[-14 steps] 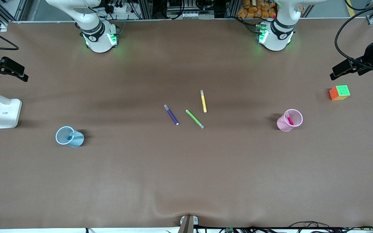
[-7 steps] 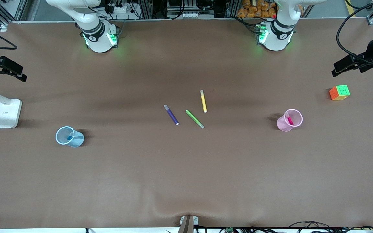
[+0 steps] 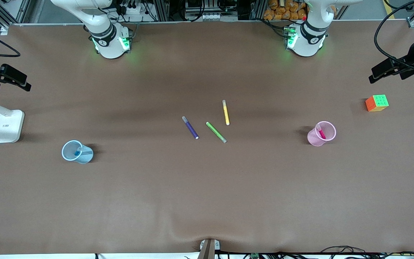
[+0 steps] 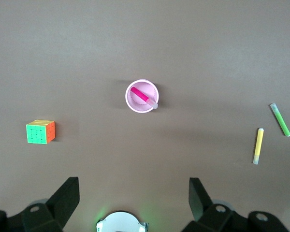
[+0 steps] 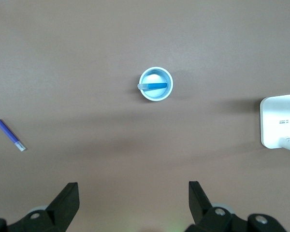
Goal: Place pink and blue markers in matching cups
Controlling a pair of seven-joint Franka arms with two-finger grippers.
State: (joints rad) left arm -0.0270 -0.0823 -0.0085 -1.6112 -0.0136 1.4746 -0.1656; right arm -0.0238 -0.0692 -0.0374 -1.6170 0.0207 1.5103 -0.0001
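Pink marker point(image 3: 321, 133) in pink cup point(image 3: 317, 139), leaning against the rim, pale end up. Same seen in left wrist view: pink marker point(image 4: 142, 96) across the inside of pink cup point(image 4: 133, 106). Pink cup upright on worktop point(image 3: 207, 198), toward the left arm's end.

Blue marker point(image 3: 77, 151) in blue cup point(image 3: 84, 157), greyish end at the rim. Confirmed in right wrist view: blue marker point(image 5: 154, 86) inside blue cup point(image 5: 157, 96). Blue cup upright, toward the right arm's end, slightly nearer the front camera than the pink cup.

Left gripper point(image 4: 134, 193) up high over the worktop near the left arm's end, jaws wide, nothing between them. Seen from the front as a dark shape at the view's edge point(image 3: 390, 68), over the worktop just above the cube.

Right gripper point(image 5: 134, 193) up high near the right arm's end, jaws wide, nothing held. From the front, at the edge point(image 3: 7, 75), over the lamp base.

Mid-worktop, lying flat, well apart from both cups: purple marker point(image 3: 190, 127), green marker point(image 3: 216, 132), yellow marker point(image 3: 225, 112). Not touching each other.

Colour cube point(image 3: 376, 103) near the left arm's end, farther from the front camera than the pink cup. White lamp base point(image 3: 8, 126) near the right arm's end, farther than the blue cup.
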